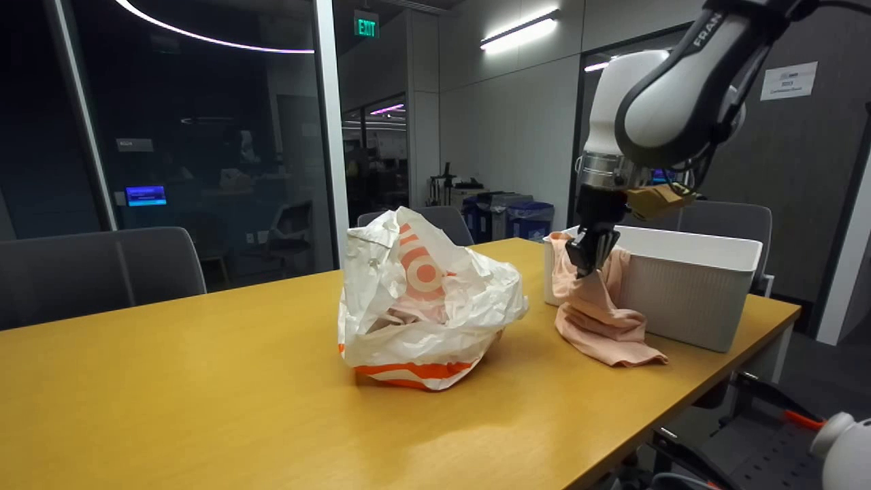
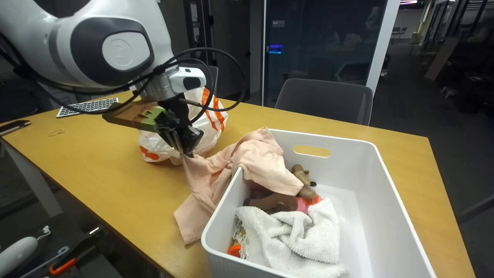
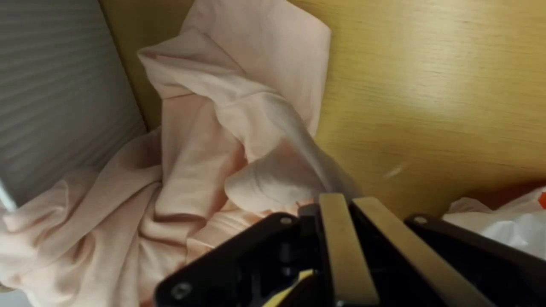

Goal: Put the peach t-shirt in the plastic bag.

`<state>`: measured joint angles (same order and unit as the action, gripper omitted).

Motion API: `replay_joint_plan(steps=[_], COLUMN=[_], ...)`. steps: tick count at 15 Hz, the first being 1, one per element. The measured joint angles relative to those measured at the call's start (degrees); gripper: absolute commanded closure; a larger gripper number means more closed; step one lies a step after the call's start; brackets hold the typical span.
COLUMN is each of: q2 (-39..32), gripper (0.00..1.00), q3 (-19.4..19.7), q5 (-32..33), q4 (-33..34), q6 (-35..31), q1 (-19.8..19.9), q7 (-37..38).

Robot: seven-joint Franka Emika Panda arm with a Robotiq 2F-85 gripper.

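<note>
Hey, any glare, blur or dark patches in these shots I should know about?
Wrist view: pale glare on the table, and the peach t-shirt looks slightly soft in focus. In an exterior view, the wall light blows out white and a shadow lies under the plastic bag; in an exterior view, the corridor is very dim.

Shows white rounded shell [image 2: 127, 11], dark-grey panel [image 2: 85, 50] with pale disc [image 2: 125, 50], looped black cables [image 2: 158, 70], FRAN lettering [image 1: 708, 30] at two o'clock in an exterior view, silver collar [image 1: 601, 170], black gripper [image 3: 347, 199], tan finger strips [image 3: 344, 251], screw [image 3: 182, 291] at seven o'clock, wrist view.
</note>
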<state>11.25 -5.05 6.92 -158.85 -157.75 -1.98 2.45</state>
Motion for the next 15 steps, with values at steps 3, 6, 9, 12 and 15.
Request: replay_joint_plan(steps=[3, 6, 9, 12, 15], q2=[-3.2, -4.8, -5.0, -5.0, -5.4], gripper=[0.72, 0.76, 0.66, 0.4, 0.17], q3=[-0.6, -0.5, -0.5, -0.5, -0.5], q5=[11.3, 18.4, 18.4, 18.4, 15.8], q4=[0.1, 0.1, 0.1, 0.2, 0.1], q6=[-2.7, -2.8, -2.8, -2.8, -2.4], q1=[4.6, 7.4, 7.2, 7.2, 6.8], q7=[7.3, 12.6, 12.5, 12.6, 12.5])
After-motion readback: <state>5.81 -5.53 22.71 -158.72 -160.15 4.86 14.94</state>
